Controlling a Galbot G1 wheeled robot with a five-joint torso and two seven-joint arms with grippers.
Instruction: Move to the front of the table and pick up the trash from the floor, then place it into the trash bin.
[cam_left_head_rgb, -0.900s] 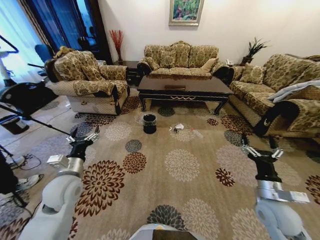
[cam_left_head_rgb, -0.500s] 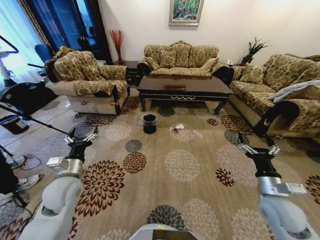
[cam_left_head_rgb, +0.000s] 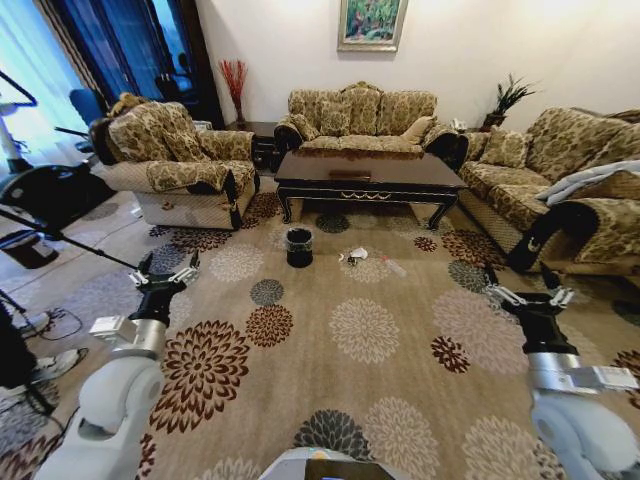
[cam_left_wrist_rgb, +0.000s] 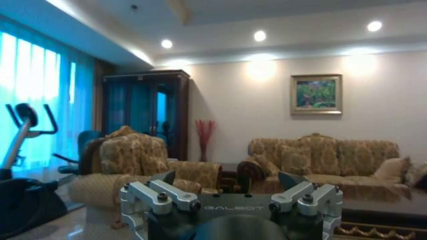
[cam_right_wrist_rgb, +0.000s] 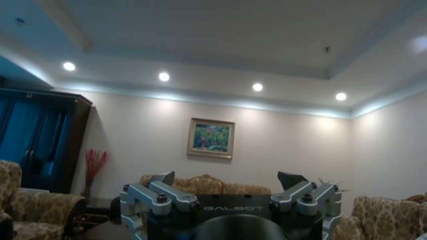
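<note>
Spread across nearly the whole head view: floor (cam_left_head_rgb: 400, 390), a beige-tan carpet with round flower medallions in brown, grey and cream. Unshifted against the earlier frames, room and furniture alike, so no drive or turn of the camera.

At 12 o'clock of the carpet: table (cam_left_head_rgb: 368, 176), long, low, dark and glossy, on curved legs, with a gold scroll along the front apron. Flanked by patterned sofas (cam_left_head_rgb: 362, 118) behind it and at either side.

Raised at 8 o'clock of the head view: left gripper (cam_left_head_rgb: 165, 274), pointing up and forward over the carpet, fingers spread wide, nothing between them. Barely changed since half a second ago. Same wide gap in the left wrist view (cam_left_wrist_rgb: 227, 178), with the sofa and a framed painting (cam_left_wrist_rgb: 316, 94) beyond.

Raised at 4 o'clock: right gripper (cam_left_head_rgb: 527, 293), fingers likewise wide apart and empty. Moved since half a second ago: farther out toward 3 o'clock and at about the same height in the picture. Wide gap again in the right wrist view (cam_right_wrist_rgb: 227, 178), aimed high at wall and ceiling lights.

Just in front of the table's left legs: trash bin (cam_left_head_rgb: 299, 247), small, round, black, upright, a pale liner folded over its rim.

At 3 o'clock of the bin, apart from it: trash (cam_left_head_rgb: 357, 256), crumpled white paper with a tiny dark scrap touching or just beside it, and a slim clear bottle (cam_left_head_rgb: 395, 267) lying flat near them. Well apart from both grippers.
</note>
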